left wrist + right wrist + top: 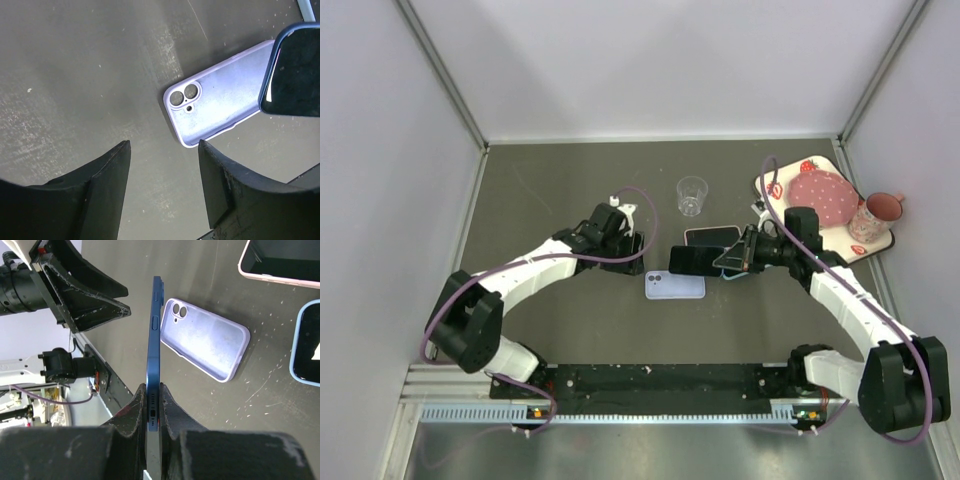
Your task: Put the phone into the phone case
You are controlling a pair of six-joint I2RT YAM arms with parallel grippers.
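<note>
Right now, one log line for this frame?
phase: pre-insert | right pincer: shut on phone | left pincer: open, empty | case: lying flat, empty

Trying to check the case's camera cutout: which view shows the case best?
Right wrist: the whole case lies in view, rim and cutout clear. Left wrist shows the cutout close up, but the phone hides the far end. Top view shows the case small.

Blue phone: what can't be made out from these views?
- Right wrist: blue phone is edge-on, screen unseen; the right hand covers its lower end.
- Left wrist: the right frame edge crops it to one end.
- Top external: its height above the lavender phone case is unreadable.
</note>
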